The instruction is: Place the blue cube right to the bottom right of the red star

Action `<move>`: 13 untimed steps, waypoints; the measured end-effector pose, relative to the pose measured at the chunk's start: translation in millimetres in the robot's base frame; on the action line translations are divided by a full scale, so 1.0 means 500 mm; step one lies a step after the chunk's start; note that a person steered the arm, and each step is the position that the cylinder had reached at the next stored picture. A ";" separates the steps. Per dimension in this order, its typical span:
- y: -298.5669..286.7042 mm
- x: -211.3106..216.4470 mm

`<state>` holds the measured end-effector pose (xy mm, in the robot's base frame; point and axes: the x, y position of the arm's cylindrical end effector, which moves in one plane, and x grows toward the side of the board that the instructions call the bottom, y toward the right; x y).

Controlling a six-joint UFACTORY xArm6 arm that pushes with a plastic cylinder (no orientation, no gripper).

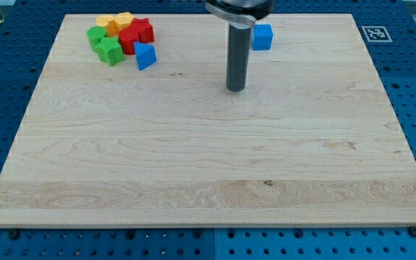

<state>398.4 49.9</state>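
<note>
The blue cube (263,37) sits near the view's top, right of centre, on the wooden board (208,166). The red star (144,30) lies in a cluster at the view's top left, touching another red block (129,40). My tip (235,89) rests on the board below and to the left of the blue cube, apart from it, and far to the right of the cluster. The rod partly hides the cube's left edge.
The cluster also holds a blue triangular block (145,55), two green blocks (110,51) (96,36), and two yellow blocks (123,20) (106,24). A fiducial marker (375,32) sits off the board's top right corner.
</note>
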 end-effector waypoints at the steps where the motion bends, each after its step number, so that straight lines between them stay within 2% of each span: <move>1: 0.000 0.001; 6: 0.135 0.001; 7: 0.181 -0.038; 8: 0.235 -0.125; 9: 0.240 -0.229; 10: 0.215 -0.272; 11: 0.157 -0.274; 13: 0.112 -0.273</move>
<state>261.9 106.1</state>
